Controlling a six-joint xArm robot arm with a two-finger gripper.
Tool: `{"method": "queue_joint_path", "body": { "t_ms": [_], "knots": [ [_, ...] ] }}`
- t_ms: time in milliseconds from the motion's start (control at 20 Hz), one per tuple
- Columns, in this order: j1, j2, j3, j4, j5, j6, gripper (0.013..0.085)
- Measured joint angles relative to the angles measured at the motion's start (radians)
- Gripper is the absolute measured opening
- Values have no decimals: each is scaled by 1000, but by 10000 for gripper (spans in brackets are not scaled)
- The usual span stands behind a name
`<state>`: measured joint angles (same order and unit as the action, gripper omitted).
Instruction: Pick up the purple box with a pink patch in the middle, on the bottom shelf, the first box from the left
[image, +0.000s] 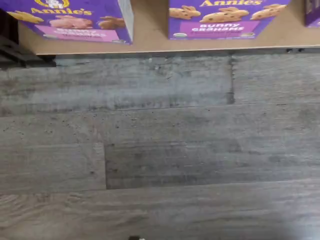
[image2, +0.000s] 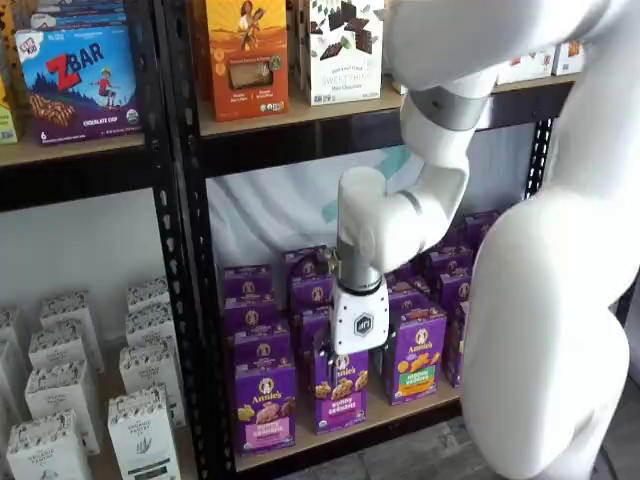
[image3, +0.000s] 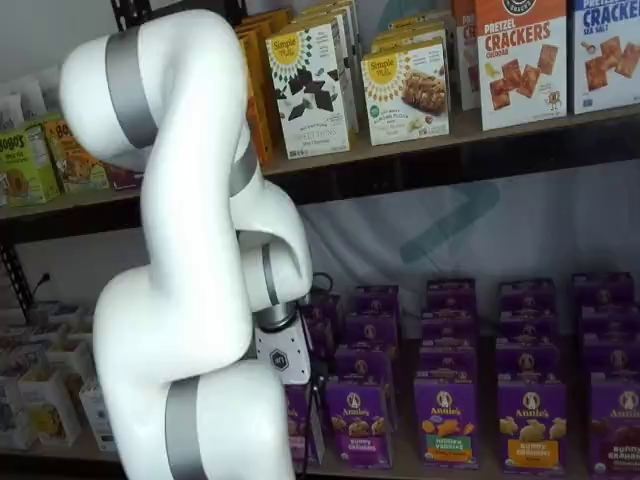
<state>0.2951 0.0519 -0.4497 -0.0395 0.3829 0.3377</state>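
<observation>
Purple box (image2: 265, 407) stood upright at the front left of the bottom shelf (image2: 340, 432), a small Annie's carton with a round white logo near its top, a pink band across its lower front and bunny snacks pictured above it. Just to its right stood a violet-banded carton (image2: 340, 389), then a green-banded carton (image2: 418, 352), with more purple cartons in rows behind.

In the wrist view the purple box (image: 75, 20) showed only its lower front, pink band and bunnies, on the tan board, with a Bunny Grahams carton (image: 225, 19) apart from it and grey plank flooring (image: 160, 150) nearer; no fingers appeared there.

In a shelf view the gripper (image2: 330, 362) hung in front of the violet-banded carton, right of the purple box. In a shelf view the white arm (image3: 190, 300) hid part of the purple box. The jaws stood open.
</observation>
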Motion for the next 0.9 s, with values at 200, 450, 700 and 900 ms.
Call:
{"method": "queue_joint_path", "body": {
  "t_ms": [200, 450, 700, 900],
  "knots": [
    [6, 80, -42, -13, -33, 18, 850],
    [13, 176, -101, -22, -80, 34, 850],
    [25, 258, -168, -1, -105, 25, 850],
    [33, 332, -238, -3, -111, 35, 850]
  ]
}}
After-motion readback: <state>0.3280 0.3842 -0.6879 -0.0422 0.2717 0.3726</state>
